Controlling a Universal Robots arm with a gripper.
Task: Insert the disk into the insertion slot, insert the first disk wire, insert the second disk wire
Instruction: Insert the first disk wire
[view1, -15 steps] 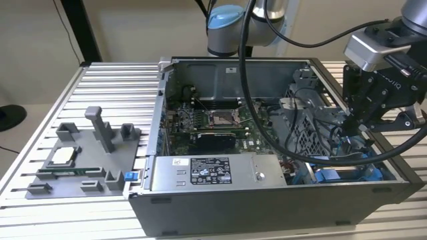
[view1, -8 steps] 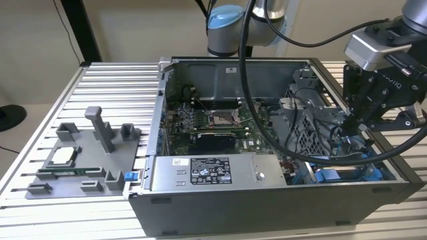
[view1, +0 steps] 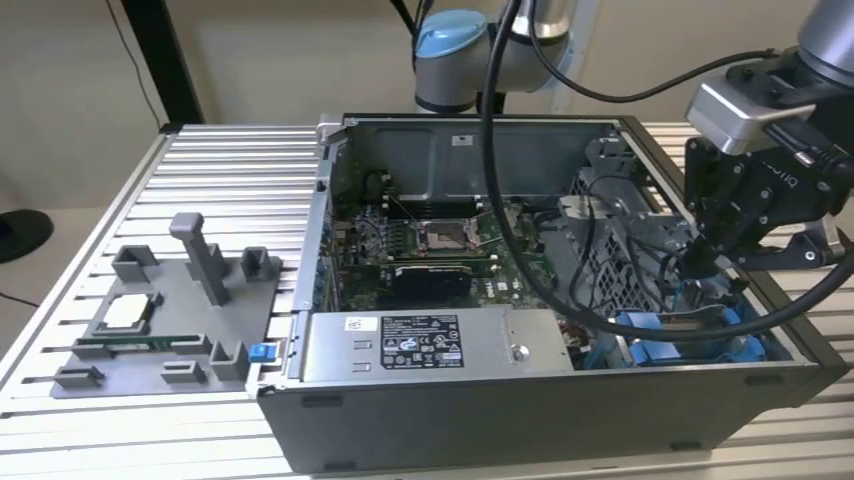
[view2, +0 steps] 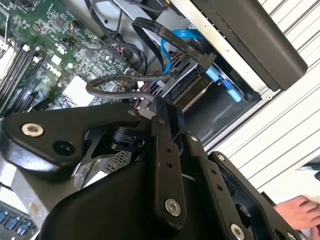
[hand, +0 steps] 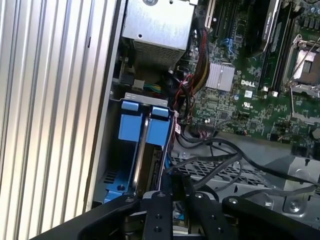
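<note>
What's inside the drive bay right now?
A blue-framed disk stands edge-on in the drive bay, black wires alongside. The tool covers its near end, so any plugged connector there cannot be seen.

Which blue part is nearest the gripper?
The slot's blue rails in the case, just below the gripper; the small blue piece beside the grey fixture is on the case's end, toward the exterior view's left.

Ribbed metal table (view1: 227, 165), open computer case (view1: 534, 420), grey parts holder (view1: 140, 360) beside it
</note>
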